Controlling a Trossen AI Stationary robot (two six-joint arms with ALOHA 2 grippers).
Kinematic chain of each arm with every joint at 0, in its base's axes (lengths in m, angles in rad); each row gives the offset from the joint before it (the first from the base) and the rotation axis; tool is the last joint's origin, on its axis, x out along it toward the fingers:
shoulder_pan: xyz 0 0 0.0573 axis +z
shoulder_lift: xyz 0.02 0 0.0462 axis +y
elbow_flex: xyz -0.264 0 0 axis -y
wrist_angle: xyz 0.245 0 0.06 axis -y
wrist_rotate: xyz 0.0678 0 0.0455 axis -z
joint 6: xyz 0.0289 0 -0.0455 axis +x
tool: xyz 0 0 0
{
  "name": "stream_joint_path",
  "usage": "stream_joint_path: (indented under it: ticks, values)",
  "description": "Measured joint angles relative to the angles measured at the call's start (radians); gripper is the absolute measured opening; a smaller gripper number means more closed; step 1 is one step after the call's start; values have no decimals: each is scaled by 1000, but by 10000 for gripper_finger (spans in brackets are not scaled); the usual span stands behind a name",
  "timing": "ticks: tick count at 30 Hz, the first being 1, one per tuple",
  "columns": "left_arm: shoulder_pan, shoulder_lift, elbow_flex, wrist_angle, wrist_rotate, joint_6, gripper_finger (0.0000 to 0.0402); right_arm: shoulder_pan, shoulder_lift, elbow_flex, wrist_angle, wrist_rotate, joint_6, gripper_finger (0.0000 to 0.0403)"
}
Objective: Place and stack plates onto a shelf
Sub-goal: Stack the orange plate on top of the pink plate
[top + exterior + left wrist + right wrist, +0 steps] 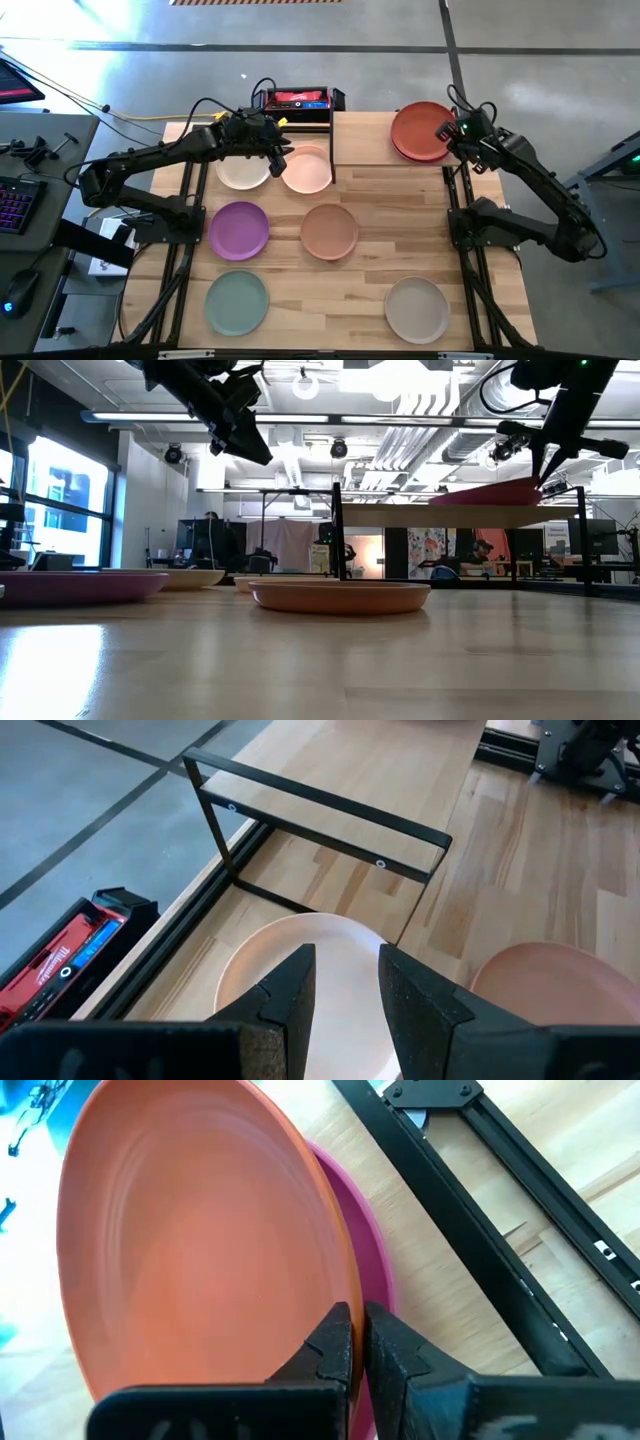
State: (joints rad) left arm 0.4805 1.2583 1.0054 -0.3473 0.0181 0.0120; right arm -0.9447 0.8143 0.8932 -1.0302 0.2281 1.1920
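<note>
The orange-red plate (422, 130) lies on a magenta plate (368, 1260) at the right end of the shelf (372, 140), tilted in the low view, with the magenta rim showing just beyond its edge. The right end effector (358, 1342) sits at that edge, its fingers closed on the orange-red plate's rim with almost no gap between them.

Just left of the shelf, beside a black leg (218, 835), the pale pink plate (307, 169) rests on the desk (400, 240), and the cream plate (243, 168) lies just left of it. The left end effector (346, 985) hangs above the pink plate, clear of it, its fingers parted and holding nothing.

Nearer the front of the light-wood desk lie the purple plate (239, 229), tan plate (329, 230), mint plate (237, 302) and beige-grey plate (417, 309), all apart from one another.

A red and black case (297, 99) sits just behind the desk on the grey floor. The room behind is a workshop with exposed ceiling pipes, windows at one side and other benches.
</note>
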Motion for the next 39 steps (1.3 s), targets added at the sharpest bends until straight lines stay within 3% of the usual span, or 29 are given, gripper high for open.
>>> stream_joint_path:
  ticks: [14, 39]
  values:
    - [0, 0, 0, 0, 0, 0, 104, 0, 0, 0, 1, -46, 4, 1]
    - [0, 0, 0, 1, 0, -27, 104, 0, 2, 0, -1, -34, -53, 1]
